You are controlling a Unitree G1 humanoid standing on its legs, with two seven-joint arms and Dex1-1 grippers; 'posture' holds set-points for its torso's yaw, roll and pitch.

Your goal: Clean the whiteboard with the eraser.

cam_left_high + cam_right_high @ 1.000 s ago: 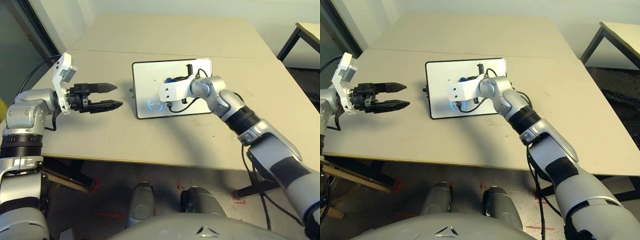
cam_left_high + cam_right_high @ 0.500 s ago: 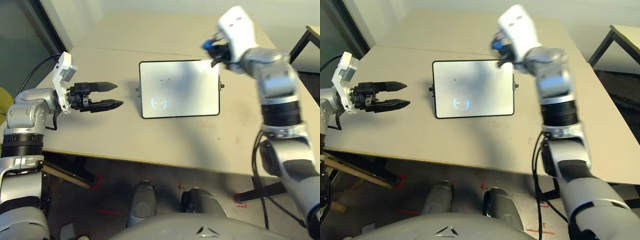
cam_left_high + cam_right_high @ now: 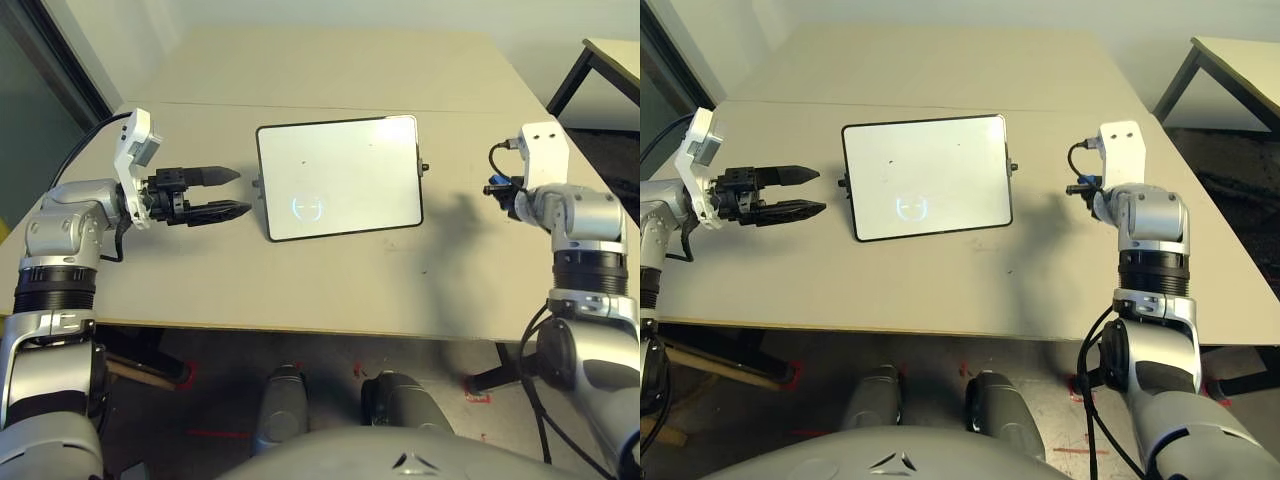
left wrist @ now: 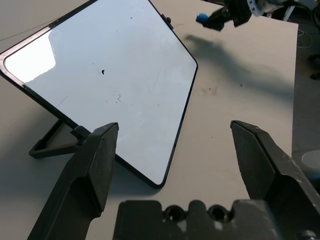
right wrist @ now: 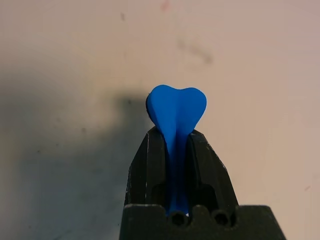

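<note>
The small rectangular whiteboard with a thin black frame and rounded corners (image 3: 338,177) stands propped at a tilt near the middle of the pale beige table (image 3: 300,280), resting on a black stand that shows behind its lower edge in the left wrist view; a small knob sticks out from each short side; its white surface carries only a few faint dark specks and a pale ring-shaped reflection; the left gripper (image 3: 230,192), two black fingers on a silver arm with a white wrist block, hangs above the table to the left of the board, pointing toward it, near its left edge but apart from it; its jaws stand wide open with nothing between them, and in the left wrist view the board's lower corner lies between the two black fingers (image 4: 95,165); the right gripper (image 5: 176,145) is well to the right of the board, above bare tabletop, casting a soft shadow on the table between itself and the board; its jaws are clamped on the small bright blue eraser (image 5: 176,112), which is squeezed thin between the fingers and bulges out past their tips in a rounded, heart-like shape; the eraser touches neither the board nor the table.
</note>
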